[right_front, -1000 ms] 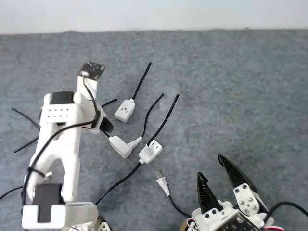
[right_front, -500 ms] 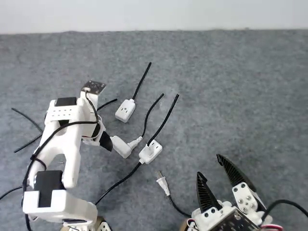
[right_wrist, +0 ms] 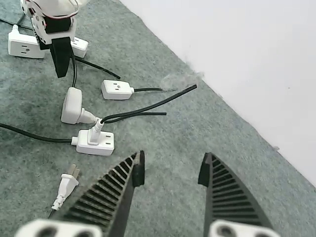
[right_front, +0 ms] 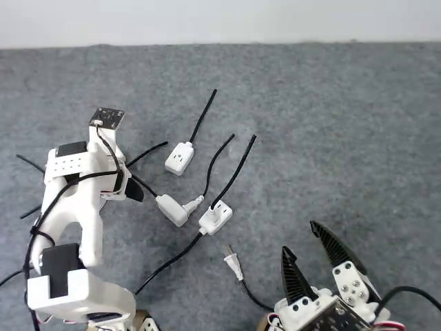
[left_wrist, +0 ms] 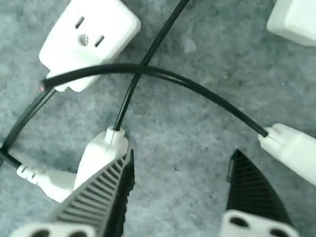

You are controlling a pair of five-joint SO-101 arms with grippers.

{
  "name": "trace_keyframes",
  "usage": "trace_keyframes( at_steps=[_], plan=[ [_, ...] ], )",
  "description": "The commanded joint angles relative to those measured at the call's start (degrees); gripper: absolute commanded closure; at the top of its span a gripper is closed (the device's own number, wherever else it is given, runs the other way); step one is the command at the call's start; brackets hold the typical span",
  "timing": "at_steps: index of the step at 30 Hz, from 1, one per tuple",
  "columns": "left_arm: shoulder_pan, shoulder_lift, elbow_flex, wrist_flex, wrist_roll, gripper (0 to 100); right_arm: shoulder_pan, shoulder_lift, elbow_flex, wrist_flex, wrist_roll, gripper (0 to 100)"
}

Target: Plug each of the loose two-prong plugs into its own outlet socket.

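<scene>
- The left gripper [right_front: 129,187], black-fingered on a white arm, hangs low over the left part of the grey felt table cover [right_front: 344,124]. Its jaws stand wide apart, with felt and a black cable [left_wrist: 197,86] showing between them.
- In its wrist view we see a white rectangular outlet socket [left_wrist: 89,32] lying face up, the black cable crossing one of its corners.
- A white plug body [left_wrist: 101,153] lies just beside one finger [left_wrist: 106,192], and a white cord end [left_wrist: 294,145] lies near the other. We cannot tell whether either touches a finger.
- The right gripper [right_front: 301,239] sits at the near edge of the table, its black jaws part open, apart from every plug and socket.
- The loose white two-prong plug [right_front: 231,261] lies flat on the felt just beside the right gripper, on the side toward the left arm, and does not touch it. Its black cord runs back toward the right arm's base.
- Its prongs point toward a white socket block [right_front: 216,216], which is near but apart.
- A slim white plug [right_wrist: 96,127] stands seated in that block.
- Just beside the block lies a rounded white adapter [right_front: 171,209] with another white plug [right_front: 195,203] pushed into its side.
- Farther back, a small white outlet box [right_front: 179,158] lies by itself, face up with its slots uncovered. Its black cord trails toward the pale wall [right_front: 220,21].
</scene>
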Motion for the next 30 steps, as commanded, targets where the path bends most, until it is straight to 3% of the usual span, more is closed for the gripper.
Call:
trace_keyframes(
  at_steps=[1,8,13,20,30],
  plan=[
    [0.4,-0.2,-2.7,-2.4,-1.0,70,0.7,0.1,0.1,1.6,0.5,80.4],
    [1.7,13.9,-11.1,-1.9,-0.7,70,0.7,0.1,0.1,1.6,0.5,80.4],
    [-0.9,23.6,-23.9,6.0,0.2,70,0.8,0.1,0.0,1.7,0.5,80.4],
    [-11.1,28.2,-31.3,8.3,-0.1,70,0.8,-2.4,0.0,1.7,0.5,80.5],
    [-23.9,28.1,-32.5,8.3,-5.0,70,0.8,-1.5,0.7,1.3,0.6,80.5]
  ],
)
